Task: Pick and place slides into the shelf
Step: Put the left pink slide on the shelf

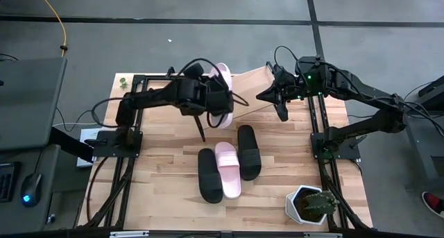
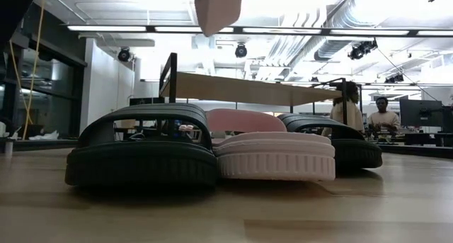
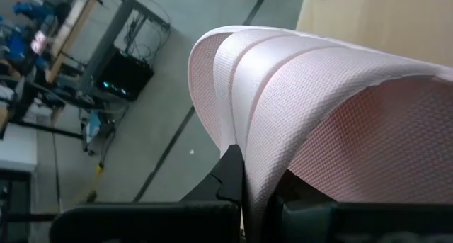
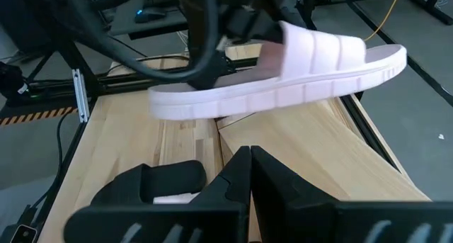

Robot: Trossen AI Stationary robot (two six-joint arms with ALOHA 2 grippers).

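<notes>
A pale pink slide (image 1: 224, 77) hangs in the air over the shelf's left end, with my left gripper (image 1: 218, 99) shut on it. In the right wrist view this slide (image 4: 297, 66) floats above the shelf's slanted light-wood board (image 4: 311, 144). Three more slides lie soles down, side by side, on the tabletop in front of the shelf (image 1: 255, 85): a black one (image 1: 210, 175), a pale pink one (image 1: 228, 170) and another black one (image 1: 249, 152). My right gripper (image 1: 282, 110) waits shut and empty above the shelf's right end. My left gripper pinches the pink slide's broad strap at one side edge (image 3: 248, 165) between its two fingers, one finger (image 3: 228, 179) outside the strap and the other under it. The slide is lifted clear, its sole roughly level and slightly tilted.
A potted cactus in a white pot (image 1: 311, 205) stands at the table's near right corner. Black frame rails (image 1: 320, 137) run along both sides of the table. Two people (image 2: 382, 117) are far behind the table in the room.
</notes>
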